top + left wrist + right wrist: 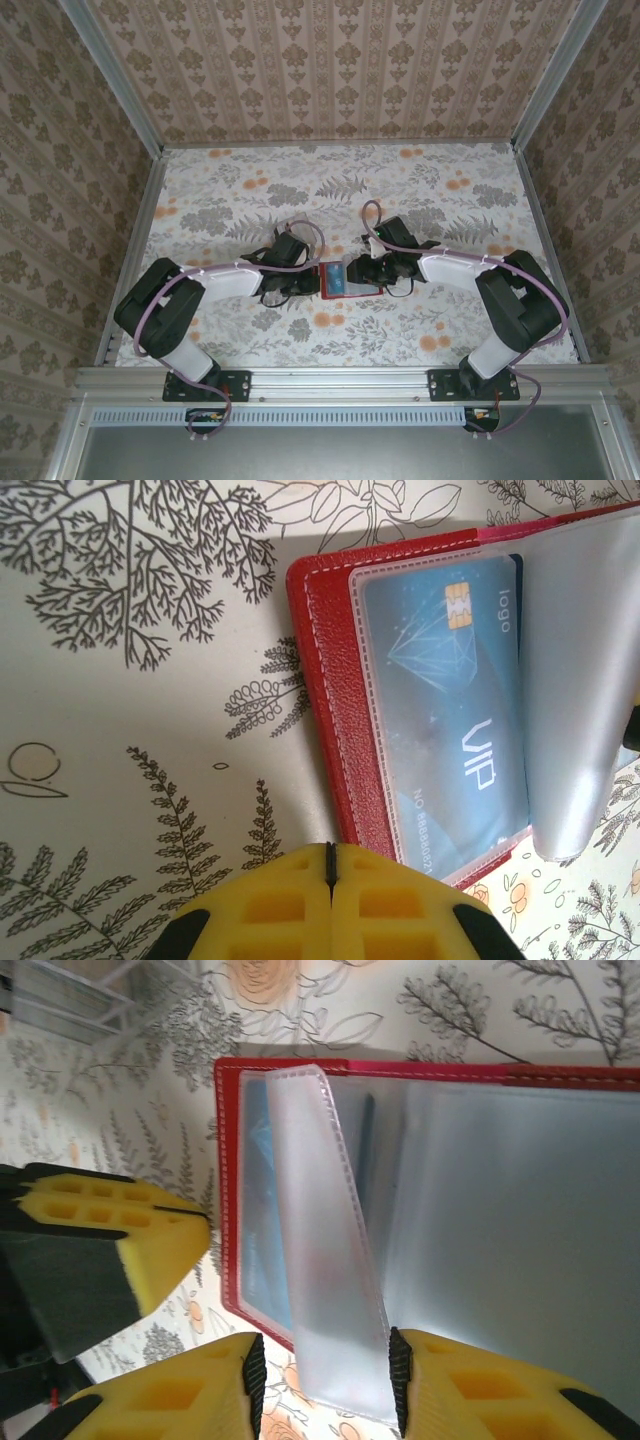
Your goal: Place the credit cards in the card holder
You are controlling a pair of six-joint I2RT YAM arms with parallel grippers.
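The red card holder (330, 292) lies open on the floral table between both arms. A blue VIP credit card (450, 720) sits inside the see-through pocket on its left half (325, 680). My left gripper (330, 852) is shut and empty, its tips at the holder's near left edge. My right gripper (322, 1370) stands open over the holder's (228, 1190) near edge. A loose clear pocket leaf (325, 1250) stands up between its jaws, brushing the right pad. The blue card (262, 1230) shows behind that leaf.
The left gripper's yellow fingers (110, 1235) sit close beside the holder's left edge. Patterned walls enclose the floral table (250, 200) on three sides, with a metal rail (340, 378) along the near edge.
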